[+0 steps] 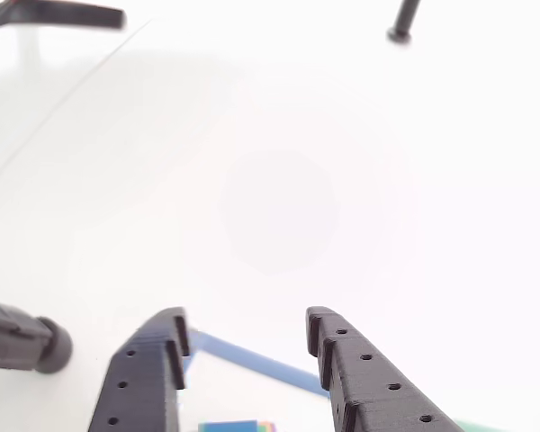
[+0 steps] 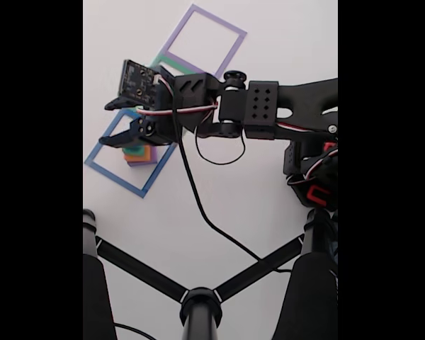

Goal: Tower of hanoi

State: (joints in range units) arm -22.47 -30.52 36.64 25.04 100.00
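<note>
One black two-finger end effector (image 2: 110, 122) hovers above one stack of matte square blocks (image 2: 139, 154) with its fingers spread apart, holding nothing. The stack, purple at the base with orange and green layers visible, sits inside the blue taped square outline (image 2: 103, 170), one of three outlines on the white counter (image 2: 198, 42).

The arm (image 2: 269, 110) was built of matte black printed parts, with a perforated block of small round holes seen in the centre right of the fixed view. White, red and black wires were run along its upper links, and a thin black cable (image 2: 198, 198) hung down from it. A bare circuit board (image 2: 137, 80) was mounted near the upper left. Red-marked parts were seen at the right edge. The gripper (image 1: 243, 337) fingers (image 1: 369, 378) were black, stepped at the tips and dotted with holes.
</note>
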